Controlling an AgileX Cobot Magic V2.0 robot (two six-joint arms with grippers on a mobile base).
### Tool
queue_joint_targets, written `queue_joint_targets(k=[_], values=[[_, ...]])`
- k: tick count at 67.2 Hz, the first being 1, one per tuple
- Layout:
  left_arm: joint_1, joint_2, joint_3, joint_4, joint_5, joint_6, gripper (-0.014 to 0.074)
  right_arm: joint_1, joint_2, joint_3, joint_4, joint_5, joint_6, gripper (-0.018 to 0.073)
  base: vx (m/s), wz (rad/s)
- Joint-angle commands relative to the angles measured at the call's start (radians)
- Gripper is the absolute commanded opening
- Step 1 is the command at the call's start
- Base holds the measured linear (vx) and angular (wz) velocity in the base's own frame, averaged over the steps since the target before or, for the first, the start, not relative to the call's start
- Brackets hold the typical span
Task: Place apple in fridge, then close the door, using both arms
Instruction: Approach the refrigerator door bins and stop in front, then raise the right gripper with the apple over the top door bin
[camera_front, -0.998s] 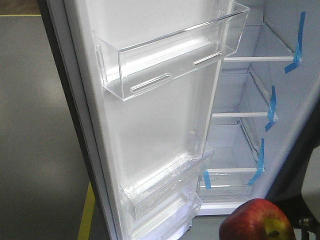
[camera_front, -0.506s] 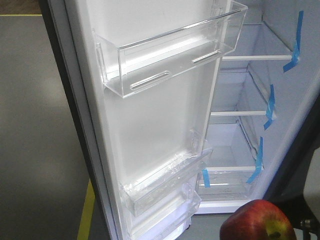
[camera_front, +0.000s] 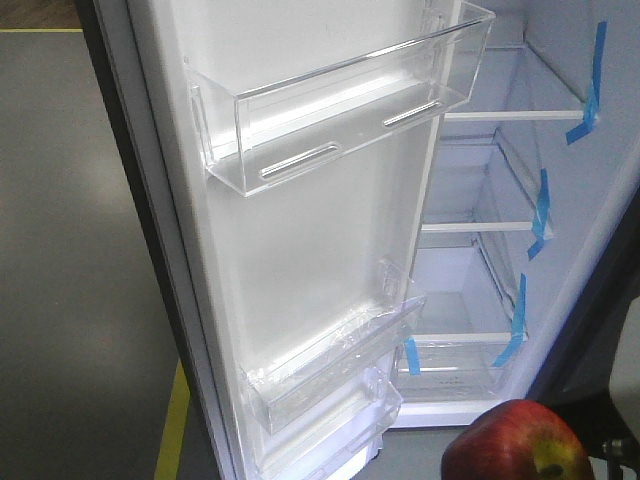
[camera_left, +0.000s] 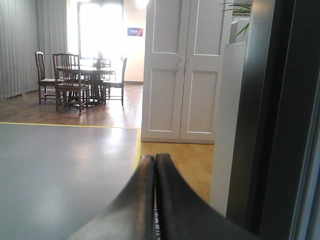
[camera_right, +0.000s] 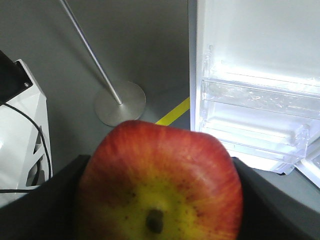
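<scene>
The apple (camera_right: 160, 185), red with a yellow stem end, sits between the black fingers (camera_right: 55, 200) of my right gripper (camera_right: 160, 161), which is shut on it. In the front view the apple (camera_front: 517, 442) is at the bottom right, below and in front of the fridge (camera_front: 490, 270), whose white lining, clear shelves and blue tape strips show. The door (camera_front: 310, 240) stands open to the left, its white face with clear bins towards me. My left gripper (camera_left: 154, 158) is shut on nothing, next to a dark panel (camera_left: 280, 120) that is probably the door's outer side.
A metal stand with a round base (camera_right: 120, 102) and a white machine housing (camera_right: 22, 135) stand on the grey floor to the left of the door. A yellow floor line (camera_front: 172, 430) runs by the door. Far off are a white cupboard (camera_left: 182, 70) and a dining table (camera_left: 82, 77).
The apple has edged very slightly right and down in the front view. Nothing else has visibly changed.
</scene>
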Motion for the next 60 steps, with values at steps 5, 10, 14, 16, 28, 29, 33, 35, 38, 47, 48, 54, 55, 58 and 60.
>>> queue_joint_targets(k=[5,10,14,16,28,29,33,35,38,47,48,54,55,58,60], values=[[0.0,-0.014,-0.015,-0.001,-0.069,-0.011,-0.0006,0.001,-0.003,-0.028,0.01,-0.065,-0.009,0.0115,0.0,0.0],[0.0,-0.014,-0.015,-0.001,-0.069,-0.011,-0.0006,0.001,-0.003,-0.028,0.01,-0.065,-0.009,0.0115,0.0,0.0],[0.0,-0.014,-0.015,-0.001,-0.069,-0.011,-0.0006,0.001,-0.003,-0.028,0.01,-0.065,-0.009,0.0115,0.0,0.0],[0.0,-0.014,-0.015,-0.001,-0.069,-0.011,-0.0006,0.001,-0.003,-0.028,0.01,-0.065,-0.009,0.0115,0.0,0.0],[0.0,-0.014,-0.015,-0.001,-0.069,-0.011,-0.0006,0.001,-0.003,-0.028,0.01,-0.074,-0.008,0.0115,0.0,0.0],[0.0,-0.014,-0.015,-0.001,-0.069,-0.011,-0.0006,0.001,-0.003,-0.028,0.01,-0.075,-0.008,0.0115,0.0,0.0],[0.0,-0.014,-0.015,-0.001,-0.069,-0.011,-0.0006,0.001,-0.003,-0.028,0.012,-0.08,-0.009,0.0115,0.0,0.0],[0.0,-0.014,-0.015,-0.001,-0.069,-0.011,-0.0006,0.001,-0.003,-0.028,0.012,-0.083,-0.009,0.0115,0.0,0.0],[0.0,-0.014,-0.015,-0.001,-0.069,-0.011,-0.0006,0.0,-0.003,-0.028,0.005,-0.085,-0.009,0.0115,0.0,0.0],[0.0,-0.014,-0.015,-0.001,-0.069,-0.011,-0.0006,-0.001,0.042,-0.028,-0.117,-0.095,0.086,0.0115,0.0,0.0],[0.0,-0.014,-0.015,-0.001,-0.069,-0.011,-0.0006,-0.001,0.051,-0.028,-0.14,-0.097,0.106,0.0115,0.0,0.0],[0.0,-0.014,-0.015,-0.001,-0.069,-0.011,-0.0006,-0.001,0.114,-0.032,-0.303,-0.098,0.234,0.0117,0.0,0.0],[0.0,-0.014,-0.015,-0.001,-0.069,-0.011,-0.0006,-0.002,0.123,-0.032,-0.326,-0.098,0.253,0.0118,0.0,0.0],[0.0,-0.014,-0.015,-0.001,-0.069,-0.011,-0.0006,-0.007,0.153,-0.032,-0.391,-0.098,0.305,0.0119,0.0,0.0],[0.0,-0.014,-0.015,-0.001,-0.069,-0.011,-0.0006,-0.016,0.171,-0.032,-0.43,-0.097,0.342,0.012,0.0,0.0]])
